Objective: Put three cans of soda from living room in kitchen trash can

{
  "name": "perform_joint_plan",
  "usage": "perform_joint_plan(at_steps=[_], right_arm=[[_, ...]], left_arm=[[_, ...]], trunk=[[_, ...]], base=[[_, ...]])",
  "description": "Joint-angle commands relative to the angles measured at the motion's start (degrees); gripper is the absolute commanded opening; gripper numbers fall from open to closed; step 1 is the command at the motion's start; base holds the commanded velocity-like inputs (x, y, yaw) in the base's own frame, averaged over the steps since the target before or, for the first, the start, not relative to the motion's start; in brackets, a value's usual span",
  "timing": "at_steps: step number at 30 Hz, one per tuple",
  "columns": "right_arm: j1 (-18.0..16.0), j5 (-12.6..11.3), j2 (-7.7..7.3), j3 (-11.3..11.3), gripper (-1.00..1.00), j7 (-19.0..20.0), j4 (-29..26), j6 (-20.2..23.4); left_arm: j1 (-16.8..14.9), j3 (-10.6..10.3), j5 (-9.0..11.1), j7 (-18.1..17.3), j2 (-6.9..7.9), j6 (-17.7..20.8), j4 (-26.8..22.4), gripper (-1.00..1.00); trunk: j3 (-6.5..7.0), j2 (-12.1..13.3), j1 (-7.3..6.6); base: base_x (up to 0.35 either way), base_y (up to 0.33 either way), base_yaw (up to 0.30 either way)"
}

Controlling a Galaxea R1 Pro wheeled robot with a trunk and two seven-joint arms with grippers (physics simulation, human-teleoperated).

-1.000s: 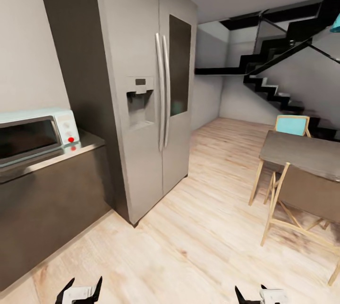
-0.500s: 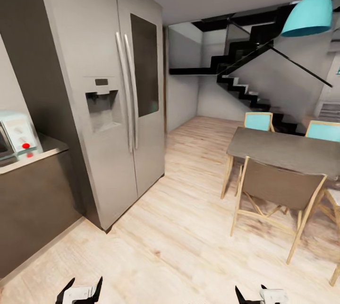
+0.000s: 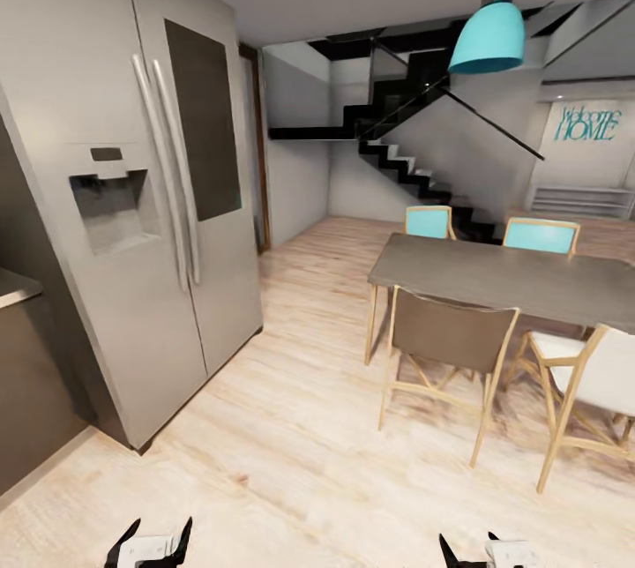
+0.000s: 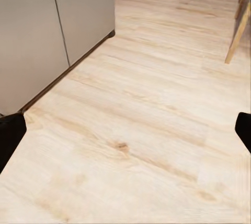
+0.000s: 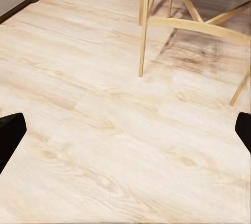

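Note:
The cans of soda and the tash can are out of view. In the head view my left gripper (image 3: 159, 534) and right gripper (image 3: 468, 543) hang low over the light wood floor, both open and empty. In the left wrist view the left gripper (image 4: 125, 130) has its black fingertips (image 4: 10, 132) spread wide over bare floor beside the fridge base. Through the right wrist camera, the right gripper (image 5: 125, 132) is just as wide, with chair legs (image 5: 145, 25) beyond it.
A tall steel fridge (image 3: 150, 198) stands at the left, with a dark counter corner (image 3: 22, 356) beside it. A grey dining table (image 3: 503, 272) with several chairs (image 3: 445, 339) fills the right. A teal lamp (image 3: 487, 37) hangs above. Black stairs (image 3: 414, 171) rise at the back; open floor runs between.
The whole head view has swung to the right: the microwave and most of the counter left the frame, and the table, chairs and lamp came further in. Both grippers stay open.

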Motion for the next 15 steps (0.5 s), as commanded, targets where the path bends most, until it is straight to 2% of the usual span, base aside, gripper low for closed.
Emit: perform_joint_plan(at_steps=[1,15], right_arm=[[0.0,0.0,0.0,0.0,1.0,0.0,0.0,0.0],[-0.7,0.0,-0.08,0.0,1.0,0.0,0.9,0.0]], left_arm=[[0.0,0.0,0.0,0.0,0.0,0.0,0.0,1.0],[0.0,0.0,0.0,0.0,0.01,0.0,0.0,1.0]], trunk=[[0.0,0.0,0.0],[0.05,0.0,0.0]], base=[[0.0,-0.287,-0.25],[0.0,-0.288,-0.25]])
